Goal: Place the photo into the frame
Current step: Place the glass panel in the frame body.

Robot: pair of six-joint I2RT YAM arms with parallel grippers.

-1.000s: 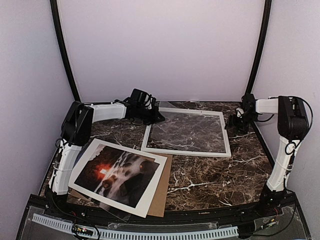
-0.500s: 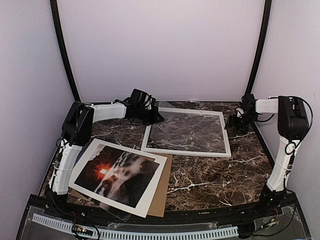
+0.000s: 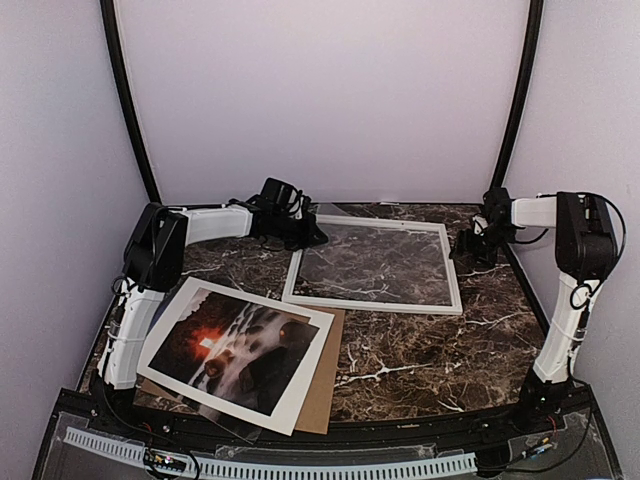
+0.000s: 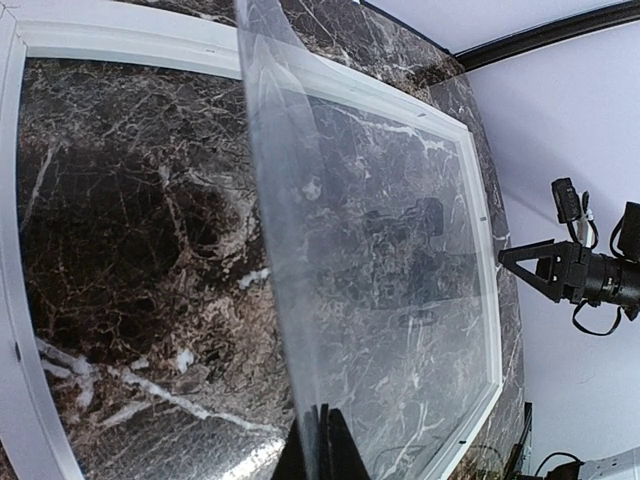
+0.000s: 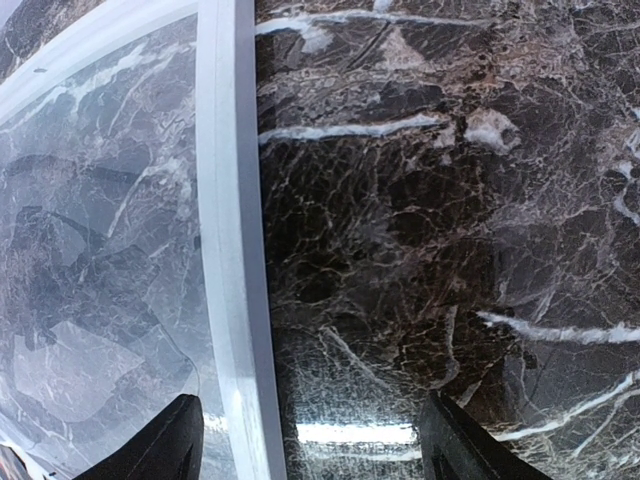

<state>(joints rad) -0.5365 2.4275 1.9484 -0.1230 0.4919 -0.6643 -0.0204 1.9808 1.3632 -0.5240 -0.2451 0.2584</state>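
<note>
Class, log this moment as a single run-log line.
left hand: shut on clear sheet, tilted above frame | right hand: open, astride frame rail | photo: outside frame, near left

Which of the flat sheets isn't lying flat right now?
The clear sheet: pinched in the left gripper, it curves up over the frame. The photo and the brown cardboard under it lie flat at the near left.

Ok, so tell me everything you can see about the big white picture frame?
The large white rectangular picture frame lies flat on the dark marble table, toward the back. Its thin rails surround a see-through middle showing the marble. A curved clear sheet rises over it, pinched by the shut left claw. The open right claw straddles its right rail.
</note>
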